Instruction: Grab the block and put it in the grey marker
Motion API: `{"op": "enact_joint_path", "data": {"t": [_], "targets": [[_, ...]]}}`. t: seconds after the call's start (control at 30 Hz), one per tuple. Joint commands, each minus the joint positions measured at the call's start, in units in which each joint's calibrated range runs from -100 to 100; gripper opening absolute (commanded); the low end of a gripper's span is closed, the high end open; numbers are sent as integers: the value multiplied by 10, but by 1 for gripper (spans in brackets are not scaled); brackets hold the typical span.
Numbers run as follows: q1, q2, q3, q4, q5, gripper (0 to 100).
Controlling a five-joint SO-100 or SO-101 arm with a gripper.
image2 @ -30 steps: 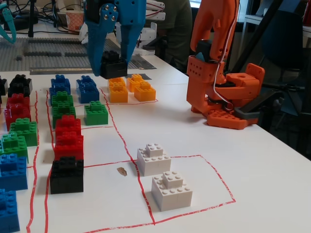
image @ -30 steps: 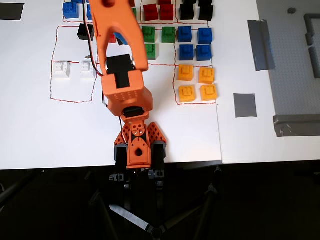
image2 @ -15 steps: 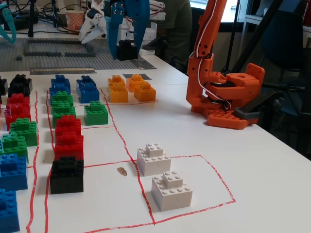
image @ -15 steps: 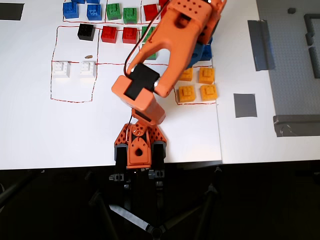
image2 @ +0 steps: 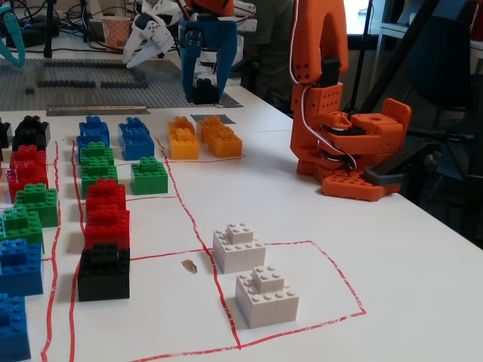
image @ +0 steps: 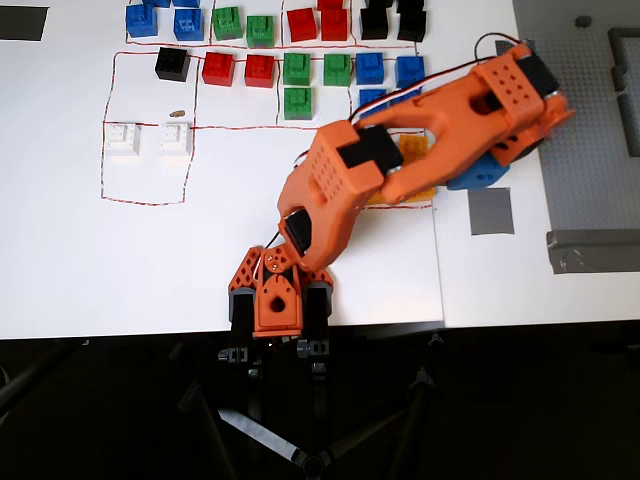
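Pincer (image2: pixel 204 89), clamped on the black block (image2: pixel 204 90), has swung over and lowered near the grey marker (image: pixel 491 211); release pending.

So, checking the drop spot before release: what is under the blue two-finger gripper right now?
In the fixed view the blue two-finger gripper holds the small black plastic block above the table. The grey tape patch is partly visible overhead beside the orange arm; directly below is hidden.

Orange arm (image: pixel 400 160), blue gripper (image2: pixel 204 94) — black block (image2: pixel 204 90) between its jaws. White worktop (image: pixel 100 270), thin red outlines (image2: pixel 302 243). Grey marker (image: pixel 490 211). White blocks (image2: pixel 266 299), yellow blocks (image2: pixel 183 142) — grey baseplate (image: pixel 590 120).
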Motion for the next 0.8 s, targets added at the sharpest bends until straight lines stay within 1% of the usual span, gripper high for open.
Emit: {"op": "enact_joint_path", "data": {"t": [0.0, 0.43, 0.63, 0.77], "targets": [[38, -7, -93, -22, 22, 0], [118, 170, -293, -40, 61, 0], [140, 227, -349, -41, 71, 0], [147, 243, -356, -41, 72, 0]]}}
